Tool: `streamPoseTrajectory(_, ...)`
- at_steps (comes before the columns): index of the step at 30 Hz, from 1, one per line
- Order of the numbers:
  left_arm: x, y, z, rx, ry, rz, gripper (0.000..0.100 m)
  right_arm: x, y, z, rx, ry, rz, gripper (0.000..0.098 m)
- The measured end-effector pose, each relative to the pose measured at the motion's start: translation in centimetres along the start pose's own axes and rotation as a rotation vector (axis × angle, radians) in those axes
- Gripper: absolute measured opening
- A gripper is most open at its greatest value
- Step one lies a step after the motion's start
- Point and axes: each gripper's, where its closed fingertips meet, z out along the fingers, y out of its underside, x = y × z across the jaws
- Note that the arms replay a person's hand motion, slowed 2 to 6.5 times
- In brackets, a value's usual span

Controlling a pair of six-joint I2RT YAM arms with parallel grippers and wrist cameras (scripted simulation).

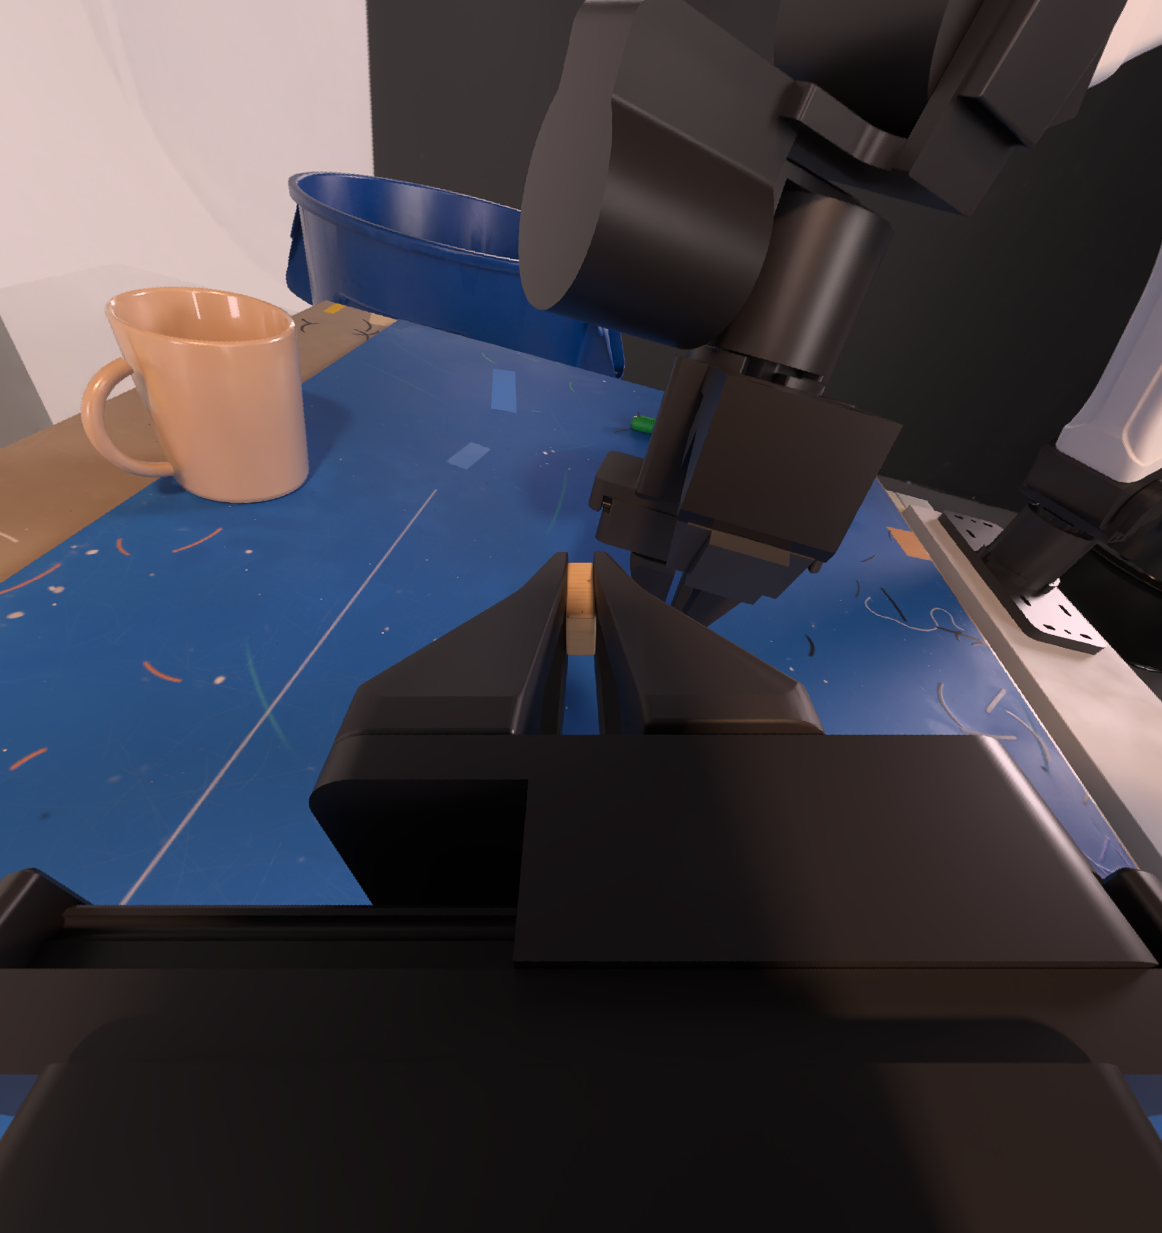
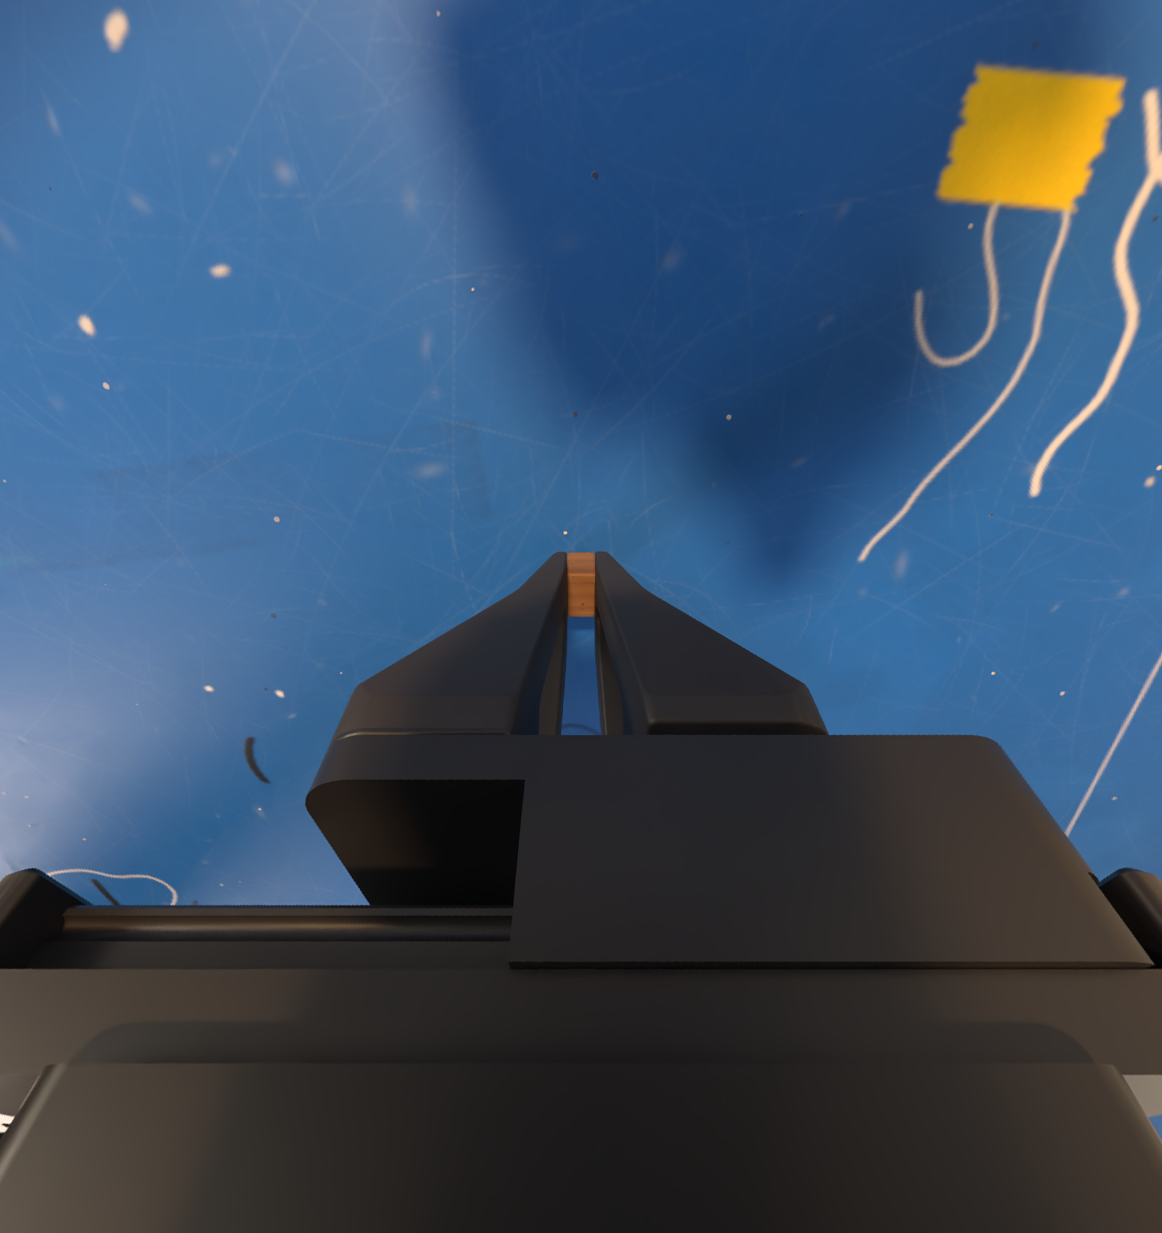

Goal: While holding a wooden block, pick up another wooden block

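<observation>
1. The left gripper [image 1: 581, 604] is clamped on a pale wooden block [image 1: 580, 608], pinched at the fingertips with the block's lower end projecting slightly below them.
2. The right gripper [image 2: 581, 580] is clamped on a darker wooden block [image 2: 580, 584], held at the very tips above the blue mat [image 2: 298, 400]. Whether either block is clear of the mat cannot be told.
3. Handling judgement: both blocks appear small, light, rigid and not fragile. Smooth flat faces may slip in a tip grip; the opposed flat sides are the correct contact points.
4. In the left wrist view, a peach mug [image 1: 208, 393] stands at 10 o'clock, a blue bin [image 1: 425, 253] at 11 o'clock, and a small green object [image 1: 643, 422] at 1 o'clock.
5. Yellow tape [image 2: 1028, 137] lies at 2 o'clock in the right wrist view. No brand or label is visible; the mat bears white scribbles, orange and dark marks, and pieces of tape.
</observation>
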Motion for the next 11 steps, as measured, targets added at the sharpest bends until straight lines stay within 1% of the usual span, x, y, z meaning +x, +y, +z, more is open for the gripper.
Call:
streamPoseTrajectory(6,0.1,0.3,0.1,-0.010,0.003,0.001,0.006,-0.1,0.2,-0.7,0.009,0.007,0.005,0.0068)
streamPoseTrajectory(11,0.3,0.5,0.3,-0.022,0.008,0.008,0.006,-0.1,0.0,-2.0,0.039,0.011,0.012,0.0068)
